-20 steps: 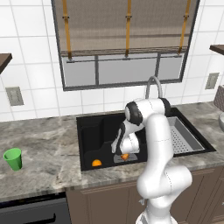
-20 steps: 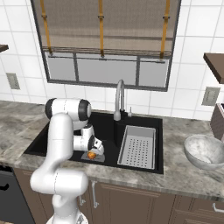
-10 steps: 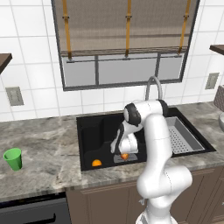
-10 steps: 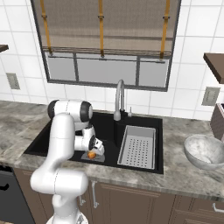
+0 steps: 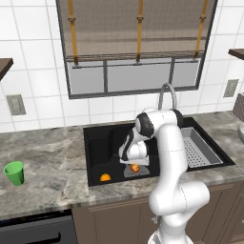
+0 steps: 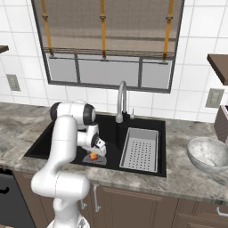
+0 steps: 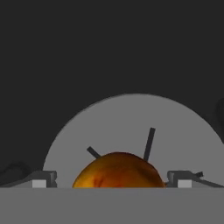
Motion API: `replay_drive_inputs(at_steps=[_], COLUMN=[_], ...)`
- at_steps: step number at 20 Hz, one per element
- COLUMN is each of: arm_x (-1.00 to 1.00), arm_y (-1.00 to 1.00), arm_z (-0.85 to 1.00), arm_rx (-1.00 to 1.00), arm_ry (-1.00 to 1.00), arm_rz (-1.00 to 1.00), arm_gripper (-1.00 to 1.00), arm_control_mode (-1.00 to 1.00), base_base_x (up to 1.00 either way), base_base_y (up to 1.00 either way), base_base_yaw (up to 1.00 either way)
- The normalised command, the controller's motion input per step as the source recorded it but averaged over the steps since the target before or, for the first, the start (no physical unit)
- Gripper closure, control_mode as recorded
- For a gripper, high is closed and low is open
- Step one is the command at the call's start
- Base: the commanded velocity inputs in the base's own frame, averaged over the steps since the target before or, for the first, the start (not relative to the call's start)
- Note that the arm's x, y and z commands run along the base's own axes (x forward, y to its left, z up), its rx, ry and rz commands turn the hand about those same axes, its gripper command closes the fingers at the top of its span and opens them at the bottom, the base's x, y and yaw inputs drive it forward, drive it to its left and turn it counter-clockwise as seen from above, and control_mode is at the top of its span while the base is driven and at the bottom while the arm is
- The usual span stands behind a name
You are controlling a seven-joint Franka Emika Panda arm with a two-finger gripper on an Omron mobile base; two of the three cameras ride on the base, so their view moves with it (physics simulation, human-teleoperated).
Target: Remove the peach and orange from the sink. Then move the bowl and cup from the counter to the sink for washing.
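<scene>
My gripper (image 7: 112,183), jaws spread wide, straddles the mottled reddish-orange peach (image 7: 118,170); closing off-centre could roll it away across the grey drain plate (image 7: 131,127).

Base views flank sink (image 5: 95,143); hand view close above drain (image 7: 131,127)

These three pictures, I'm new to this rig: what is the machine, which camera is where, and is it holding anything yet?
It is a white robot arm reaching down into the black sink. Two pictures come from cameras behind it, left and right; the third looks along its hand. The gripper is open, its fingertips on either side of the mottled peach on the grey drain plate; nothing is gripped yet. The orange lies in the sink too. On the counter stand the green cup and the bowl.
</scene>
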Motion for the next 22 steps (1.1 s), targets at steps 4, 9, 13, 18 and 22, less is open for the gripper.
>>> replay_drive_inputs(at_steps=[4, 9, 13, 18, 22], arm_x=[-0.18, -0.31, -0.37, -0.36, -0.29], arm_y=[0.0, 0.0, 0.0, 0.0, 0.0], arm_z=[-0.14, -0.11, -0.08, -0.06, -0.08], arm_rx=[0.01, 0.0, 0.0, 0.0, 0.0], arm_ry=[0.1, 0.02, 0.0, 0.0, 0.0], arm_rz=[-0.14, -0.14, -0.14, -0.13, -0.12], arm_gripper=[-1.0, -1.0, -1.0, -1.0, -1.0], arm_control_mode=[-1.0, -1.0, -1.0, -1.0, -1.0], base_base_x=[0.0, 0.0, 0.0, 0.0, 0.0], base_base_y=[0.0, 0.0, 0.0, 0.0, 0.0], base_base_yaw=[0.0, 0.0, 0.0, 0.0, 0.0])
